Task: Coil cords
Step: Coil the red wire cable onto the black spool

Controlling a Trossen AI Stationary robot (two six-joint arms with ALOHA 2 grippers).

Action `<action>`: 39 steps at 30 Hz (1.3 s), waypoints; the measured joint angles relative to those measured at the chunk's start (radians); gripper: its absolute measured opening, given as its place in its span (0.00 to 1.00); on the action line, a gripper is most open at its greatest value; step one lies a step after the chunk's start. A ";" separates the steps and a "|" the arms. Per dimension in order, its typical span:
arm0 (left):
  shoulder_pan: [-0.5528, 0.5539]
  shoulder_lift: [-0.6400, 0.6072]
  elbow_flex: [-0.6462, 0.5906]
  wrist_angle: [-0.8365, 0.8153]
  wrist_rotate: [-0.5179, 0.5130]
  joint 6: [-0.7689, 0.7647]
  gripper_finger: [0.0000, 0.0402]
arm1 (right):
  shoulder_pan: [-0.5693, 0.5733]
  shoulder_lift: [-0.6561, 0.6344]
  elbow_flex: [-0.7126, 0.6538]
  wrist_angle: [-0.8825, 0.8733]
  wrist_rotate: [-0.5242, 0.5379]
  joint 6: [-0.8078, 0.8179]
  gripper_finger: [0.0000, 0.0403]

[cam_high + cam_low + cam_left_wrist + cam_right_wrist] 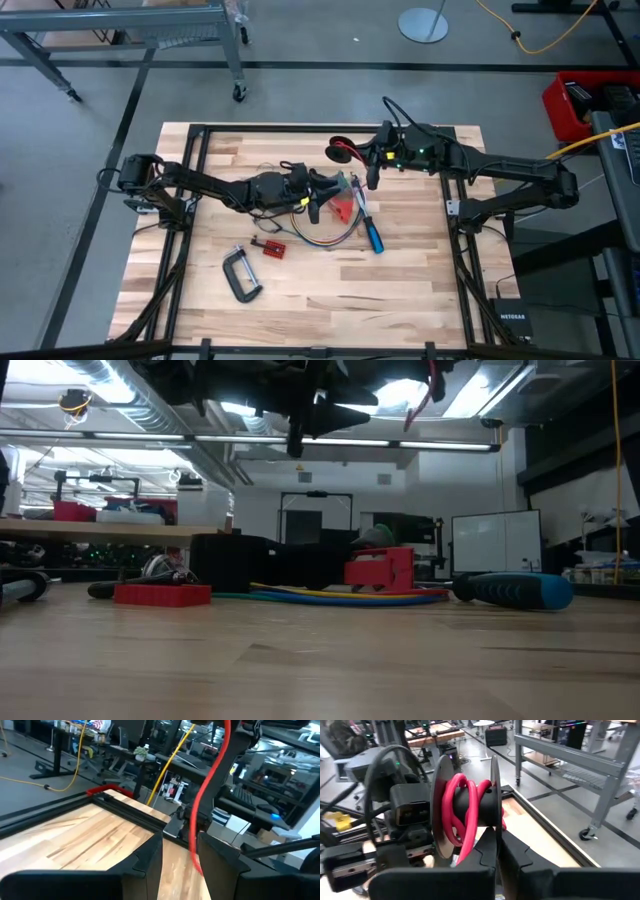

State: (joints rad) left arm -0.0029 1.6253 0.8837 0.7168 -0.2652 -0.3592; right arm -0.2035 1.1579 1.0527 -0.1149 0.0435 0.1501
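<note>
Above mid-table, the left pincer [180, 857] gapes around a red cord [212, 780]; right pincer [497, 852] grips its spool [465, 807].

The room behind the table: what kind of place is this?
Probably a robotics lab or workshop: a wheeled metal rack, a whiteboard and benches crowded with equipment surround the wooden table.

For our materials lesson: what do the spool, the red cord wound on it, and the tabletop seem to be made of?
Spool: dark and smooth with thin flat discs, probably plastic, possibly metal. Red cord: glossy, bending in soft loops, likely a rubbery plastic jacket. Tabletop: pale wood, with joined strips and visible grain, looks lightly finished.
</note>
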 joint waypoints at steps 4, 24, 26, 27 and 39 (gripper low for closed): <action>0.000 0.008 0.000 0.010 0.050 -0.014 0.29 | 0.000 0.000 -0.001 0.039 -0.051 0.000 0.01; -0.006 0.069 0.001 0.115 0.106 -0.115 0.46 | 0.001 0.056 -0.001 0.122 -0.116 -0.002 0.01; -0.006 0.069 0.001 0.114 0.106 -0.109 0.46 | 0.001 0.075 -0.001 0.124 -0.116 -0.002 0.01; -0.005 0.069 0.001 0.110 0.106 -0.109 0.45 | 0.001 0.082 -0.001 0.127 -0.117 -0.001 0.01; -0.003 0.069 0.001 0.095 0.106 -0.109 0.40 | 0.001 0.110 -0.002 0.251 -0.186 0.005 0.01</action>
State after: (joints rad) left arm -0.0063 1.6943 0.8845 0.8120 -0.1593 -0.4679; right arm -0.2024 1.2675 1.0512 0.1357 -0.1429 0.1547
